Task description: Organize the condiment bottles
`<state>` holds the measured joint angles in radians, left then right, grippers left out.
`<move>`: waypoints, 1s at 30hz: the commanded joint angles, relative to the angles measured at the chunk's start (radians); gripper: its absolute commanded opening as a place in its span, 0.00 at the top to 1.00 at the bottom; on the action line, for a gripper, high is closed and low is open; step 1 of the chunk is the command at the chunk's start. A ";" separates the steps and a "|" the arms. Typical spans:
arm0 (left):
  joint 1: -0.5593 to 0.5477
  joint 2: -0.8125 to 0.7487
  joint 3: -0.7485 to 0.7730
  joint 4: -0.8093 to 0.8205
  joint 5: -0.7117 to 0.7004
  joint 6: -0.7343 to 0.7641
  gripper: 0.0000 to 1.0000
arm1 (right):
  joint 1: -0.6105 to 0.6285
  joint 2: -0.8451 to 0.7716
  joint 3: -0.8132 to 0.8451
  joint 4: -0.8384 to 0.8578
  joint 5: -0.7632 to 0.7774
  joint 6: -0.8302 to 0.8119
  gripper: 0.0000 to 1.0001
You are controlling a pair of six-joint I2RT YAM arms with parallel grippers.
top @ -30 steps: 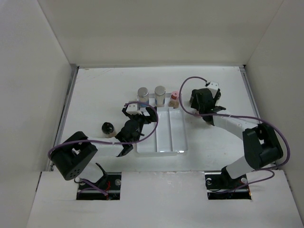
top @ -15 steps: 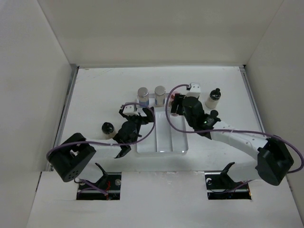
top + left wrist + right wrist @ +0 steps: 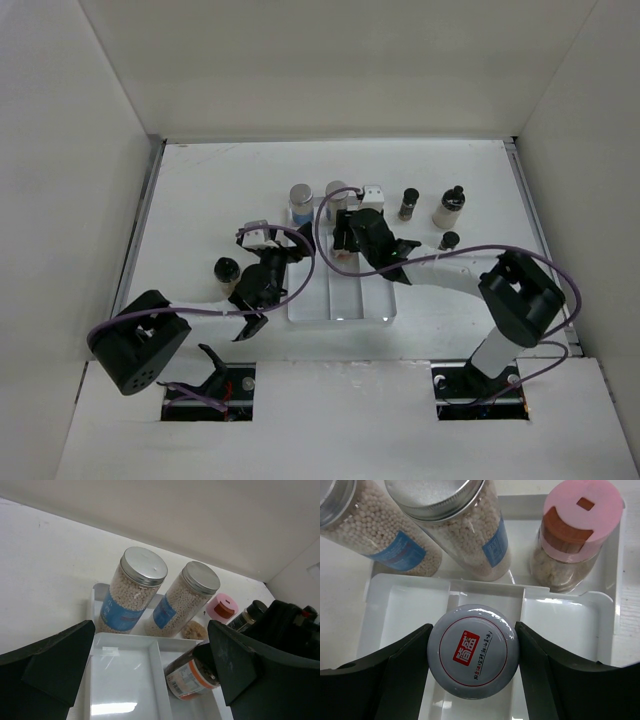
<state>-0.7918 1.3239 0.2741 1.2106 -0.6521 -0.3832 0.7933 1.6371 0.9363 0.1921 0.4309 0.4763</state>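
My right gripper (image 3: 472, 650) is shut on a jar with a grey cap bearing a red logo (image 3: 473, 651), held over the middle compartment of the white divided tray (image 3: 405, 610). In the left wrist view this jar (image 3: 192, 674) shows an orange-edged label and leans in that compartment. Two silver-capped jars with blue labels (image 3: 300, 197) (image 3: 336, 192) and a pink-capped jar (image 3: 580, 535) stand in the tray's back row. My left gripper (image 3: 283, 252) is open and empty at the tray's left edge; a black-capped jar (image 3: 226, 270) stands to its left.
Right of the tray stand a dark bottle (image 3: 409, 203), a beige bottle with a black cap (image 3: 450, 208) and a small black-capped one (image 3: 449, 240). The tray's left compartment (image 3: 125, 680) holds nothing. White walls close in the table on three sides.
My right arm has swung left from the back right bottles to over the tray, carrying the grey-capped jar. My left gripper has drawn back a little to the left.
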 commanded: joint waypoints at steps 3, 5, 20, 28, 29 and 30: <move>-0.001 -0.014 -0.004 0.078 -0.011 -0.008 0.00 | 0.008 0.033 0.067 0.211 0.041 -0.001 0.43; 0.007 -0.002 0.002 0.073 -0.007 -0.008 0.00 | 0.019 0.032 0.076 0.207 0.057 -0.018 0.29; -0.002 0.009 0.014 0.066 0.012 -0.011 0.00 | -0.199 -0.468 -0.226 -0.070 0.305 0.033 0.14; -0.011 0.026 0.022 0.066 0.022 -0.013 0.00 | -0.329 -0.550 -0.332 -0.258 0.396 0.114 0.11; -0.014 0.021 0.020 0.066 0.022 -0.013 0.00 | -0.341 -0.540 -0.332 -0.258 0.390 0.113 0.11; -0.017 0.015 0.020 0.066 0.022 -0.011 0.00 | -0.354 -0.525 -0.330 -0.260 0.382 0.116 0.11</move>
<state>-0.8005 1.3479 0.2745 1.2228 -0.6430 -0.3832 0.4656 1.1061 0.5915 -0.0437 0.7799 0.5632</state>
